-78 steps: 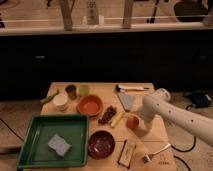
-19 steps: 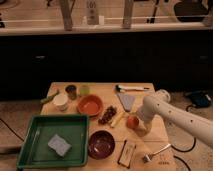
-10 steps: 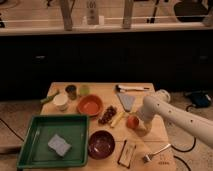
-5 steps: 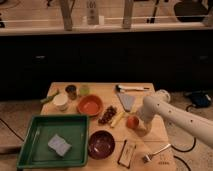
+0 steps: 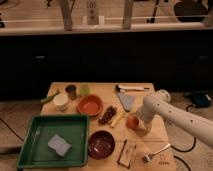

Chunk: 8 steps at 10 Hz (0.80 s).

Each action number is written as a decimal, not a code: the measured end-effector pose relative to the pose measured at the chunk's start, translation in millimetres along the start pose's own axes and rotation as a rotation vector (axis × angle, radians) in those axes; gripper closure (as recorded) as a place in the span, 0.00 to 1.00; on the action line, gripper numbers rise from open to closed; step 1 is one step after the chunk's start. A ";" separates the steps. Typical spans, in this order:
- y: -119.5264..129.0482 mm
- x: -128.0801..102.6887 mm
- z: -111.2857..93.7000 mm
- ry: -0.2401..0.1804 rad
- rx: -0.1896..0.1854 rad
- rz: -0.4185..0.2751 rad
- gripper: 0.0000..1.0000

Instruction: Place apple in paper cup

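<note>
The apple (image 5: 132,121) is a small orange-red fruit on the wooden table (image 5: 102,91), right of the dark grapes (image 5: 107,115). My gripper (image 5: 138,126) is at the end of the white arm (image 5: 172,116) and sits right against the apple's right side, low over the table. The paper cup (image 5: 61,102) is a pale cup at the table's left, left of the orange bowl (image 5: 90,105), well away from the apple and gripper.
A green tray (image 5: 35,131) with a grey sponge (image 5: 59,144) lies at the front left. A dark red bowl (image 5: 101,144), a dark cup (image 5: 71,91), a green cup (image 5: 84,90), a brush (image 5: 156,152) and a flat packet (image 5: 127,152) are also on the table.
</note>
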 end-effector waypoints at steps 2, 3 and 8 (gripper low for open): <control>0.5 0.9 -1.0 0.002 0.003 0.002 0.41; 1.1 1.3 -1.9 0.001 0.004 0.005 0.34; -2.9 -2.9 -7.5 0.011 -0.007 -0.018 0.20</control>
